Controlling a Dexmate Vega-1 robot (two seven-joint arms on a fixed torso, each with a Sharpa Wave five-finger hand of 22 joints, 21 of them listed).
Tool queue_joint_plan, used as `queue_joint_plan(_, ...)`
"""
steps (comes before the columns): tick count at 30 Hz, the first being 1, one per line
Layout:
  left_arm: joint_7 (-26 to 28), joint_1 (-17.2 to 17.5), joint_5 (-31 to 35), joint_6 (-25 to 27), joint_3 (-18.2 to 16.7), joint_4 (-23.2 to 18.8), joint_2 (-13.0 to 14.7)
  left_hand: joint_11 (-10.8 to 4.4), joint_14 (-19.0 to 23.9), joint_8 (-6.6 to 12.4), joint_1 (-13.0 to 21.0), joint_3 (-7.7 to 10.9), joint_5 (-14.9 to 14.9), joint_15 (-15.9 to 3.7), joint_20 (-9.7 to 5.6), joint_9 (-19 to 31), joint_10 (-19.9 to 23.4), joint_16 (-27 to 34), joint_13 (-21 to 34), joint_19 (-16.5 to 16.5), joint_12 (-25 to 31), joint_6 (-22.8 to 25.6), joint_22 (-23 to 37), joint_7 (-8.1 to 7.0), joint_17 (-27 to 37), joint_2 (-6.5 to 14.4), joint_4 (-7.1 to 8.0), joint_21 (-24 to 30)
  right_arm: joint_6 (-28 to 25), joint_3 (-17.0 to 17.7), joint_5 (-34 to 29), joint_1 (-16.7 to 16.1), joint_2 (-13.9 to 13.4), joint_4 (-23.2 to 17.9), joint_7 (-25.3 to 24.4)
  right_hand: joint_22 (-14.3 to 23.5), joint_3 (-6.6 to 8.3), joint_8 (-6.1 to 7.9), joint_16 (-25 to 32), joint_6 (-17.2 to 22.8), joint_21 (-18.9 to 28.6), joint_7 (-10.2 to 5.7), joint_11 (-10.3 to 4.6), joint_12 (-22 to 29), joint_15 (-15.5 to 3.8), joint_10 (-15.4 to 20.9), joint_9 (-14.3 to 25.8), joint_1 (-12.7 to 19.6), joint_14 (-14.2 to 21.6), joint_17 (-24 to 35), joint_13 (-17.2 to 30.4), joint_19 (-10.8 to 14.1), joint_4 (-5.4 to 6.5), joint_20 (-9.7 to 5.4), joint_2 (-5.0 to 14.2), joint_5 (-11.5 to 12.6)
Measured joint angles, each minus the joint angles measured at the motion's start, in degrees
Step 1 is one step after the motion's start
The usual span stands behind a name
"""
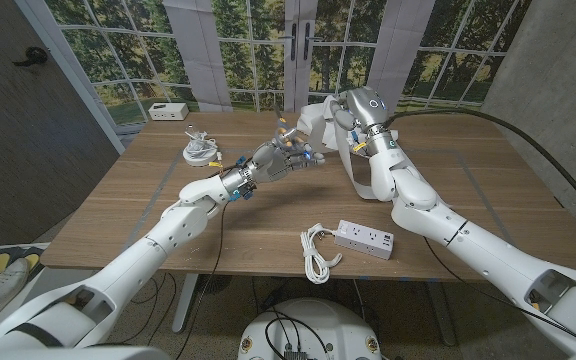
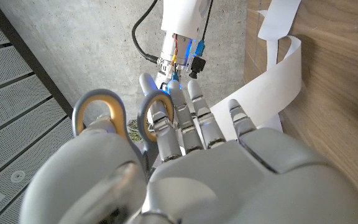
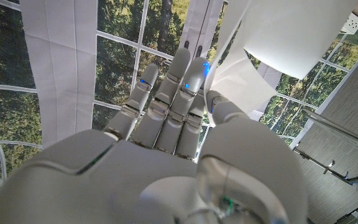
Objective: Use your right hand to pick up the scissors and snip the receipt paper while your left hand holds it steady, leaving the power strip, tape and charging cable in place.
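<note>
My left hand [image 1: 276,160] is raised above the table's middle and holds the scissors [image 2: 99,112]. Their grey handles with yellow lining show beside its fingers [image 2: 185,124] in the left wrist view. My right hand [image 1: 346,113] is lifted at the back of the table and pinches the white receipt paper [image 1: 353,170]. The paper hangs from it as a long strip down to the tabletop. In the right wrist view the paper [image 3: 278,37] sits between the thumb and fingers [image 3: 179,93]. The two hands are close together, the left one just beside the strip [image 2: 278,74].
A white power strip [image 1: 366,237] lies near the table's front edge, with a coiled white cable [image 1: 318,252] to its left. Another coiled white cable [image 1: 200,150] lies at the back left. A small white box [image 1: 168,110] sits on the back left corner of the wooden table [image 1: 468,170].
</note>
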Motion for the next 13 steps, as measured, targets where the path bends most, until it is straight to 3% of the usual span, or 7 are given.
queue_joint_plan(13,0.2,1.1,-0.7,-0.6,-0.6,-0.3,0.3,-0.07,0.0,-0.24,-0.3,0.25,0.0,0.0,0.0,-1.1,0.1,0.0,0.1,0.0,0.3,0.8,0.0,0.19,-0.3,0.3,-0.22,0.0,-0.4,-1.1,-0.7,0.7,0.8,0.8,0.3,0.0,-0.02,-0.11,0.2,0.3,0.0,-0.32,0.0,0.2,0.0,0.0,0.3,0.0,0.0,0.0,0.0,0.0,0.01,0.0,-0.01,-0.3)
